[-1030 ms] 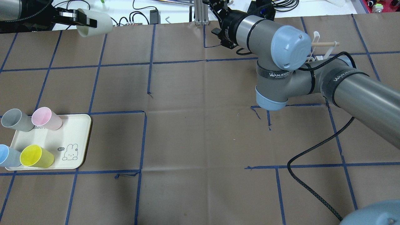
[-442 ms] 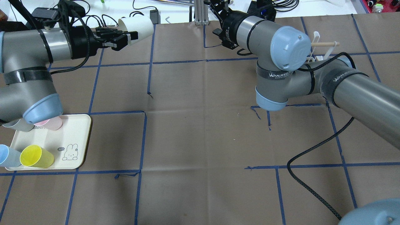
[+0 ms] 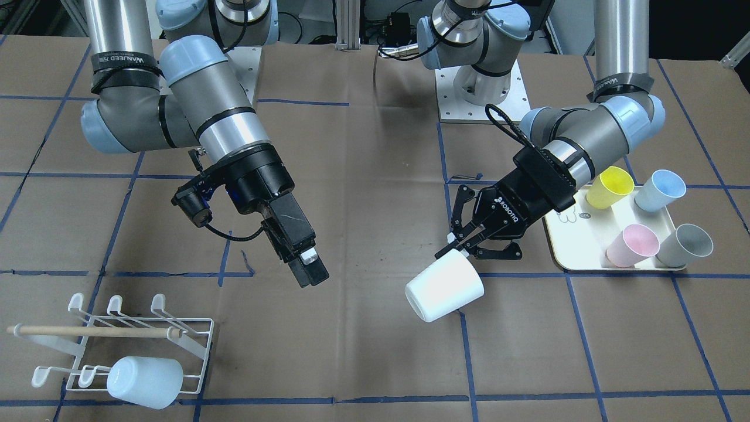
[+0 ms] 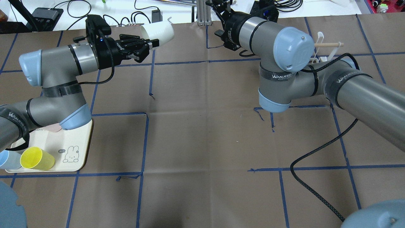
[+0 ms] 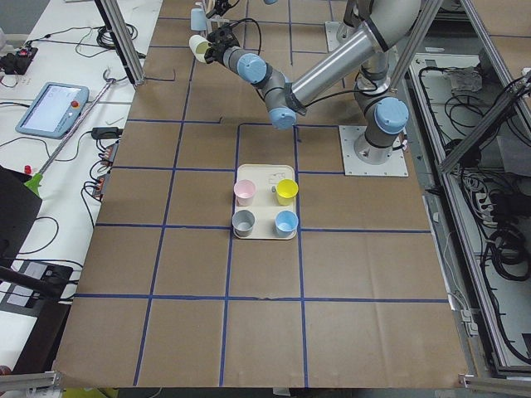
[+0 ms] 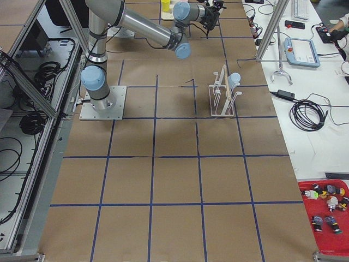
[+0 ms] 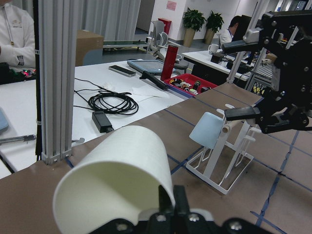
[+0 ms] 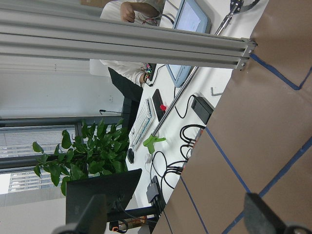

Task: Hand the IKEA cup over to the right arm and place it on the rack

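Note:
My left gripper [image 3: 462, 245] is shut on the rim of a white cup [image 3: 444, 288] and holds it tilted on its side above the table. In the overhead view the gripper [image 4: 151, 43] and the cup [image 4: 158, 31] are at the far edge, left of centre. The cup fills the bottom of the left wrist view [image 7: 117, 180]. My right gripper [image 3: 310, 268] hangs open and empty above the table, a gap to the cup's side; the left wrist view shows it [image 7: 243, 80] with fingers spread. The white wire rack [image 3: 176, 343] holds a pale-blue cup [image 3: 143, 381].
A cream tray [image 3: 577, 240] holds yellow [image 3: 609, 186], blue [image 3: 659, 190], pink [image 3: 633, 245] and grey [image 3: 684, 245] cups beside the left arm. The right arm's elbow [image 4: 289, 47] partly hides the rack [image 4: 320, 38] from above. A black cable [image 4: 316, 155] hangs from the right arm above the table.
My left arm has swung the white cup to the right along the table's far edge, towards the right gripper. The right arm has barely moved.

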